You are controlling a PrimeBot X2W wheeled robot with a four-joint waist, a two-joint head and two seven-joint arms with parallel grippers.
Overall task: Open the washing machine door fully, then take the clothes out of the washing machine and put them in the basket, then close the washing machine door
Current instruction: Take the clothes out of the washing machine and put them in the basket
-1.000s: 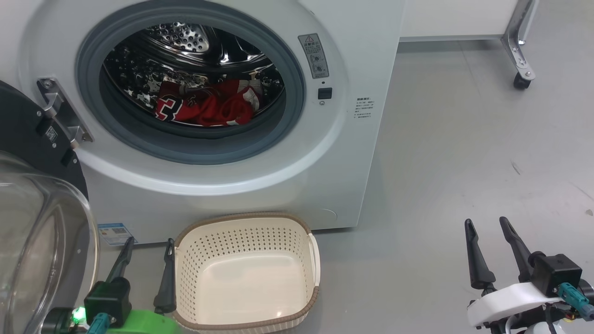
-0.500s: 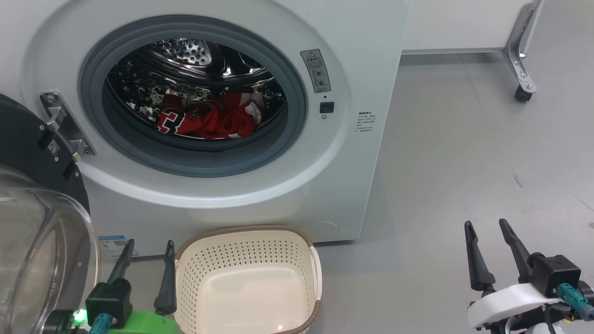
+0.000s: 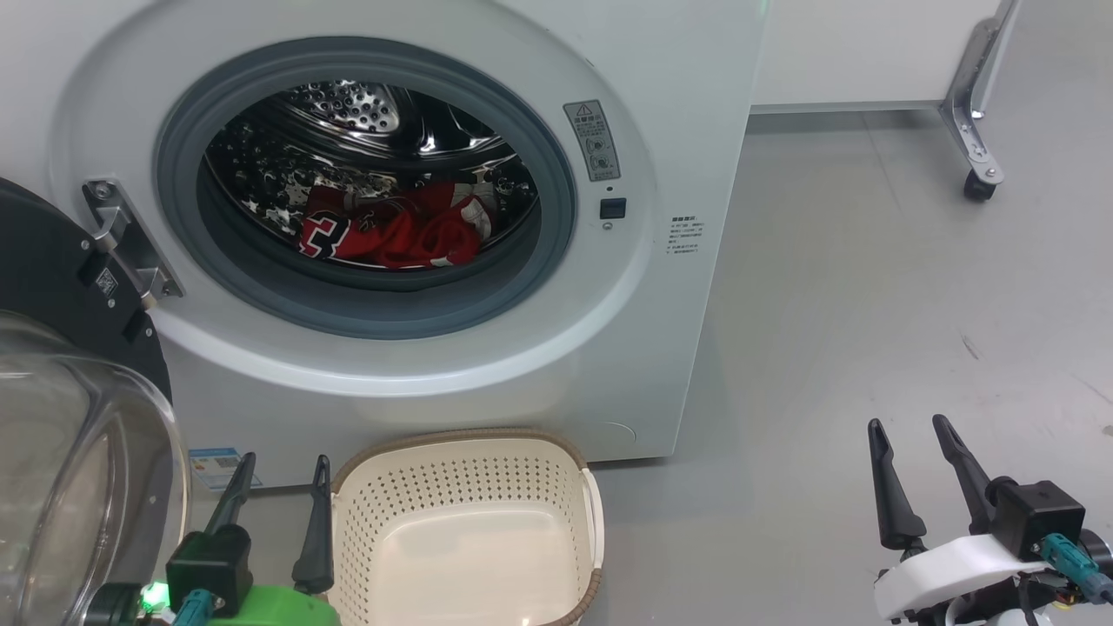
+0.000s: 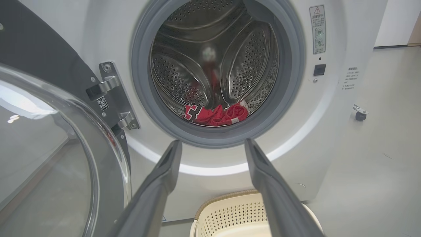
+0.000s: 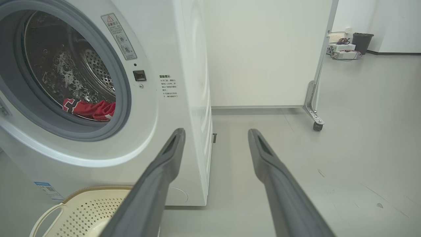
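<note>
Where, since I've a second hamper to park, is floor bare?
Bare floor: right of the washing machine, bounded by the caster leg behind and the right tool nearer. Crowded: before the machine, where the basket, left tool and open door sit.

green left wrist (image 3: 287, 610), white right wrist (image 3: 948, 563), long dark tapered jaws.

Place: a lab or test room, with one corner set up for laundry.
Appliance: a white front-loading washer (image 3: 678, 69) stands straight on the floor (image 3: 869, 304), a small basket (image 3: 452, 434) on the ground before it.
Floor: smooth grey, glossy, with a few dark scuffs.
Partition: a plain white panel (image 5: 263, 52) on a metal leg with a castor (image 5: 317, 126), just beside the washer.
Far corner: a dark bin (image 5: 362, 42) and pale boxes (image 5: 342, 54) with loose cables on the floor by a white wall (image 5: 398, 23).
</note>
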